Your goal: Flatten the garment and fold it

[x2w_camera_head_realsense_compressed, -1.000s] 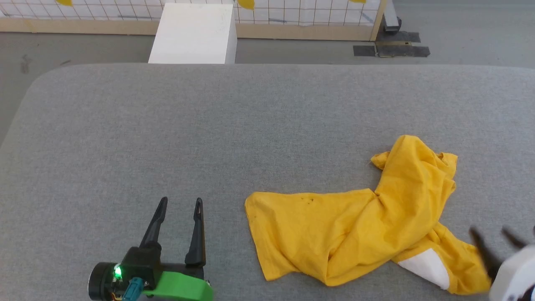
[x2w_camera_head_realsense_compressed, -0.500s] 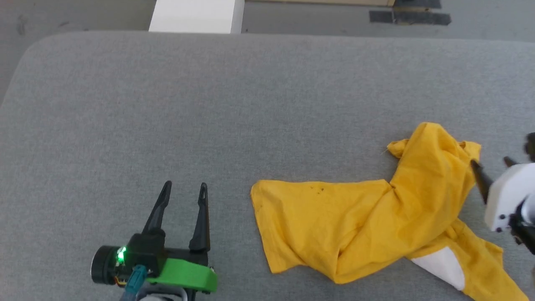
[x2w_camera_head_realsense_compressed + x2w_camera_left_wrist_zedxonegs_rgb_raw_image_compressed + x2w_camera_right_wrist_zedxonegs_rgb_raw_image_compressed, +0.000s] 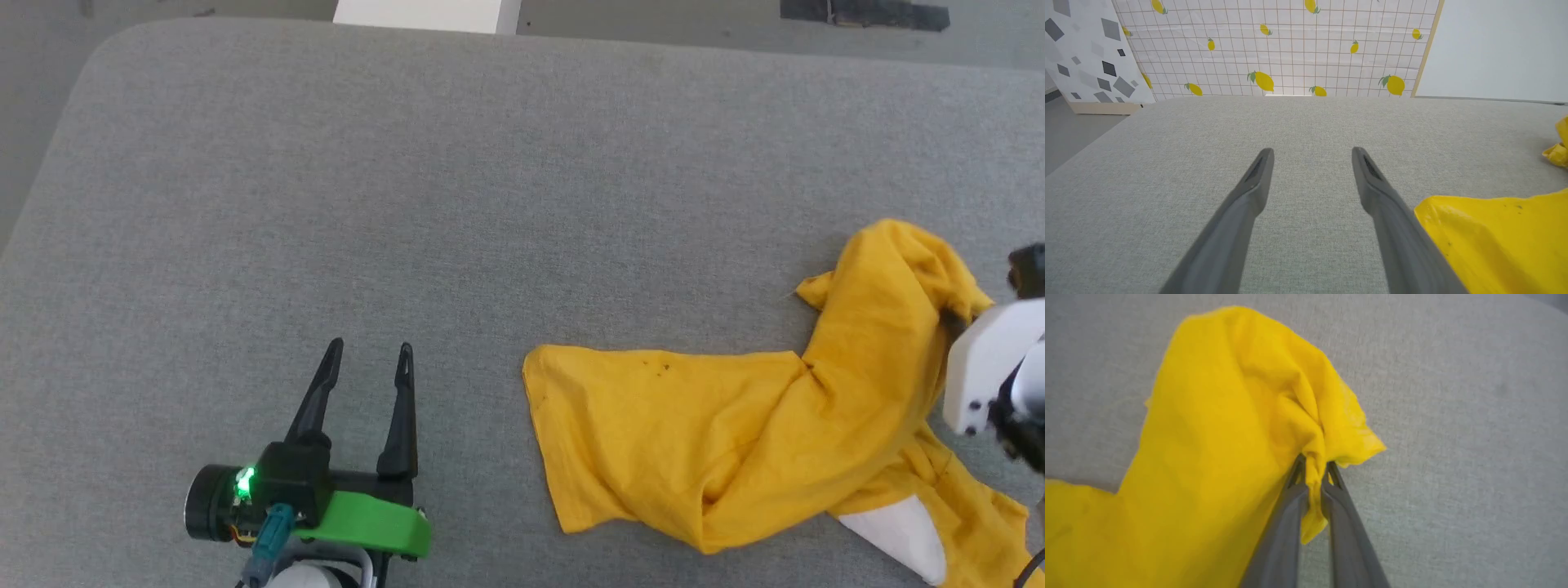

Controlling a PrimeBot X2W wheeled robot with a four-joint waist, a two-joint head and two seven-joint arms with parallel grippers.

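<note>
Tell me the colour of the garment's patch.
White patch on the yellow garment; the head view shows it best.

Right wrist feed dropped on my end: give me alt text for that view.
The right gripper is shut on a bunched edge of the yellow garment, cloth pinched between its two dark fingers. The rest of the garment lies crumpled to the view's left on the grey fabric surface.

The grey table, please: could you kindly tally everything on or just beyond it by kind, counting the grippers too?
Garments: 1 (yellow garment, crumpled)
Grippers: 2 (left gripper, jaws open and apart from the cloth; right gripper, jaws pinched on the cloth)
Tables: 1 (grey table)
Boxes: 1 (white box, past the far edge)
Total: 5
</note>
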